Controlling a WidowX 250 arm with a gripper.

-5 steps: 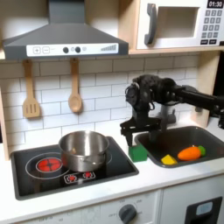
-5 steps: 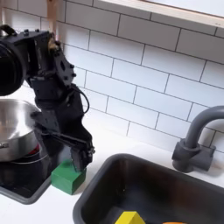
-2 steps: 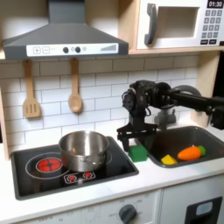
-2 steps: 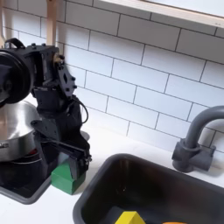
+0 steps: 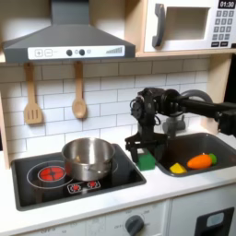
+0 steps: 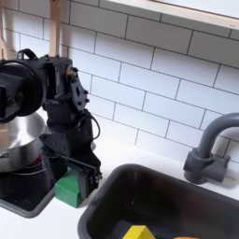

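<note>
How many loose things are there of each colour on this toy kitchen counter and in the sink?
Green: 1, block beside the gripper
Silver: 1, pot
Yellow: 1, piece in the sink
Orange: 1, carrot in the sink
Total: 4

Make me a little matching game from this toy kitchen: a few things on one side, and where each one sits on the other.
Things:
1. green block
2. silver pot
3. carrot
4. wooden spoon

Places:
A. hanging on the tiled wall
B. lying in the sink
C. standing on the stove top
D. on the counter between the stove top and the sink, right under the gripper

Pairs: 1-D, 2-C, 3-B, 4-A
</note>
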